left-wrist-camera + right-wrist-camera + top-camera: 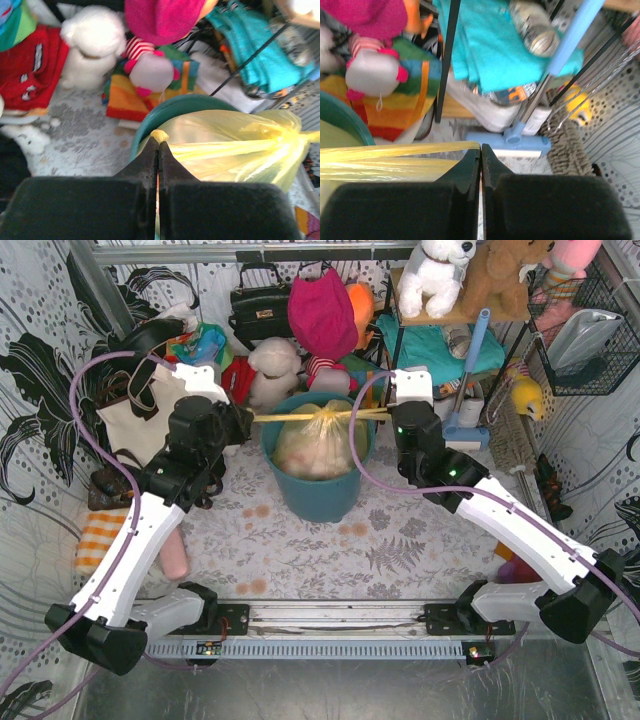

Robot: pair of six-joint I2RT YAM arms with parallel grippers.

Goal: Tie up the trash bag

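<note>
The yellow trash bag [316, 445] sits inside the teal bin [318, 495] with white paper showing through. Its two handle flaps cross in a knot [327, 415] above the bag and stretch out taut to both sides. My left gripper [247, 418] is shut on the left flap's end [160, 136], left of the bin. My right gripper [392, 412] is shut on the right flap's end [420, 150], right of the bin. The bag also shows in the left wrist view [235, 150], gathered toward the knot [295, 137].
A cream tote bag [135, 415] stands left of the left arm. Plush toys [275, 370] and a black handbag [258, 310] crowd the back. A shelf rack [440, 340] and a blue broom [462, 390] stand right of the bin. An orange cloth [100, 540] lies at left.
</note>
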